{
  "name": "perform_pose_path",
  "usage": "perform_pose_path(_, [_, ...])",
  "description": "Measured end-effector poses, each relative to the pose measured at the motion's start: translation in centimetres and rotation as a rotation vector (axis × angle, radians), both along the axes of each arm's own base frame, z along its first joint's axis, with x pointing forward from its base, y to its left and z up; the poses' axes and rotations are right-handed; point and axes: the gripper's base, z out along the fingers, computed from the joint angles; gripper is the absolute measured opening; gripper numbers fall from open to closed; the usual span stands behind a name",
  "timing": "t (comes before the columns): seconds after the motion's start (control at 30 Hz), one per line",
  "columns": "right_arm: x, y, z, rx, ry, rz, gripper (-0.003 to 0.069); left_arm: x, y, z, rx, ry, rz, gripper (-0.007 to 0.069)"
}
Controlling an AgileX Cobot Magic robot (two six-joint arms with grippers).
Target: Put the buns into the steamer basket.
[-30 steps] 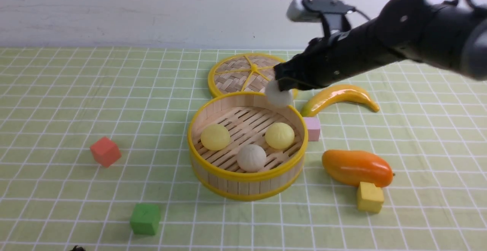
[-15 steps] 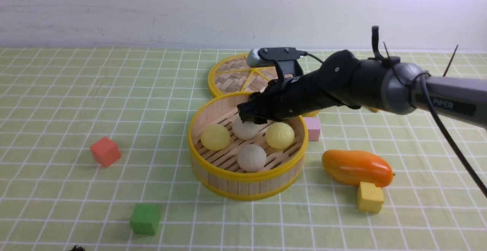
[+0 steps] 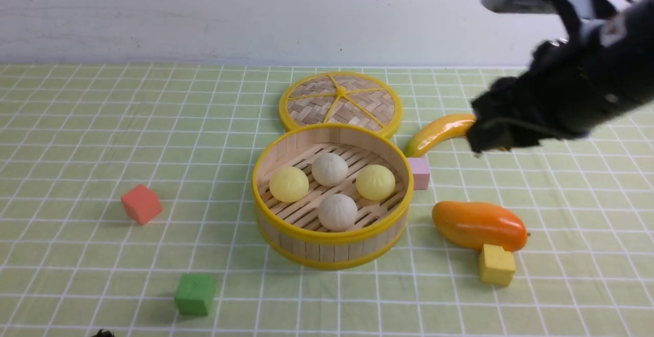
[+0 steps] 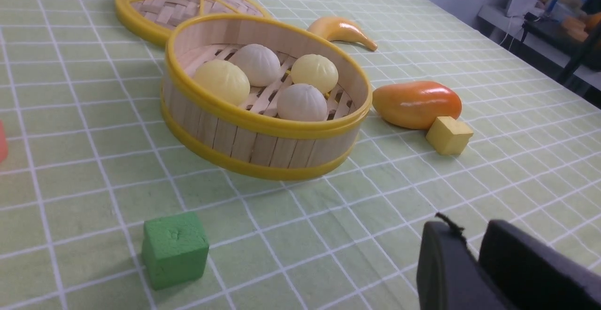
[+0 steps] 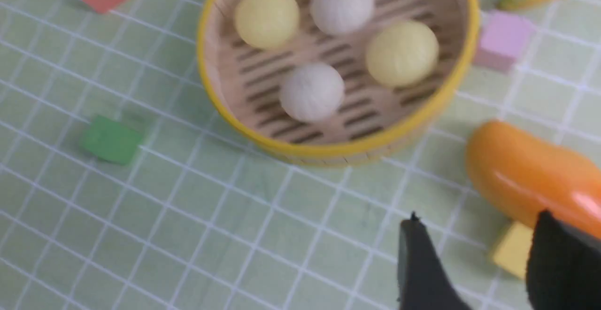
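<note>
The steamer basket [image 3: 286, 159] stands mid-table and holds several buns: two pale yellow [image 3: 289, 184] [image 3: 375, 182] and two off-white [image 3: 330, 169] [image 3: 337, 212]. It also shows in the left wrist view [image 4: 263, 143] and the right wrist view [image 5: 213, 89]. My right gripper [image 3: 485, 140] is raised to the right of the basket, over the banana, open and empty; its jaws [image 5: 474, 235] stand apart. My left gripper [image 4: 472, 244] is partly open and empty, low near the table's front, out of the front view.
The woven lid [image 3: 340, 102] lies behind the basket. A banana [image 3: 439, 130], pink cube [image 3: 420, 172], orange mango [image 3: 479, 224] and yellow cube [image 3: 496, 264] lie right of the basket. A red cube [image 3: 141, 203] and green cube [image 3: 194, 293] lie left and front.
My right gripper carried an off-white bun down into the basket, let it go at the back middle, then rose and withdrew to the right, empty.
</note>
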Motion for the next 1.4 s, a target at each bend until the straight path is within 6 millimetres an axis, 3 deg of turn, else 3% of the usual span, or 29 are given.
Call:
perform_pose_path(0.03, [-2.4, -1.3, 0.1, -0.012, -0.013, -0.033, 0.0218, 0.0, 0.0, 0.0, 0.000, 0.000, 0.000, 0.0113])
perform_pose_path(0.1, [-4.7, -2.5, 0.2, -0.015, -0.027, -0.064, 0.0142, 0.0, 0.0, 0.0, 0.000, 0.000, 0.000, 0.0113])
perform_pose_path(0.17, [-6.3, -3.3, 0.4, -0.015, -0.044, -0.073, 0.0097, 0.0, 0.0, 0.0, 0.000, 0.000, 0.000, 0.0115])
perform_pose_path(0.27, [-11.1, -5.2, 1.1, 0.013, -0.107, -0.076, 0.0012, 0.0, 0.0, 0.0, 0.000, 0.000, 0.000, 0.0120])
perform_pose_path(0.33, [-13.8, -6.3, 1.7, 0.041, -0.168, -0.076, -0.0008, 0.0, 0.0, 0.0, 0.000, 0.000, 0.000, 0.0120])
perform_pose_path(0.37, [-14.0, -6.4, 1.7, 0.042, -0.173, -0.076, -0.0010, 0.0, 0.0, 0.0, 0.000, 0.000, 0.000, 0.0120])
perform_pose_path(0.4, [-16.6, -7.5, 2.2, 0.073, -0.246, -0.078, -0.0017, 0.0, 0.0, 0.0, 0.000, 0.000, 0.000, 0.0120])
perform_pose_path(0.47, [-17.9, -8.2, 2.3, 0.073, -0.293, -0.080, -0.0017, 0.0, 0.0, 0.0, 0.000, 0.000, 0.000, 0.0120])
perform_pose_path(0.5, [-19.5, -9.2, 2.3, 0.068, -0.371, -0.099, -0.0017, 0.0, 0.0, 0.0, 0.000, 0.000, 0.000, 0.0122])
perform_pose_path(0.57, [-20.8, -10.1, 1.4, 0.060, -0.442, -0.143, -0.0017, 0.0, 0.0, 0.0, 0.000, 0.000, 0.000, 0.0124])
perform_pose_path(0.6, [-21.3, -10.6, -0.1, 0.046, -0.488, -0.201, -0.0017, 0.0, 0.0, 0.0, 0.000, 0.000, 0.000, 0.0125])
perform_pose_path(0.7, [-21.1, -11.1, -4.5, 0.007, -0.544, -0.299, -0.0017, 0.0, 0.0, 0.0, 0.000, 0.000, 0.000, 0.0128])
perform_pose_path(0.77, [-20.4, -11.3, -9.7, -0.010, -0.575, -0.346, -0.0017, 0.0, 0.0, 0.0, 0.000, 0.000, 0.000, 0.0131])
perform_pose_path(0.8, [-20.2, -11.4, -11.3, -0.009, -0.601, -0.358, -0.0017, 0.0, 0.0, 0.0, 0.000, 0.000, 0.000, 0.0132])
perform_pose_path(0.83, [-20.2, -11.4, -11.6, -0.003, -0.621, -0.362, -0.0017, 0.0, 0.0, 0.0, 0.000, 0.000, 0.000, 0.0132])
perform_pose_path(0.87, [-19.9, -11.4, -14.9, -0.007, -0.617, -0.370, -0.0017, 0.0, 0.0, 0.0, 0.000, 0.000, 0.000, 0.0134])
perform_pose_path(0.9, [-19.9, -11.4, -16.6, -0.006, -0.623, -0.374, -0.0017, 0.0, 0.0, 0.0, 0.000, 0.000, 0.000, 0.0135])
perform_pose_path(1.0, [-20.1, -11.5, -19.6, 0.001, -0.626, -0.380, -0.0017, 0.0, 0.0, 0.0, 0.000, 0.000, 0.000, 0.0139])
perform_pose_path(1.4, [-20.2, -11.5, -20.0, -0.012, -0.612, -0.379, -0.0013, 0.0, 0.0, 0.0, -0.001, -0.001, 0.000, 0.0151])
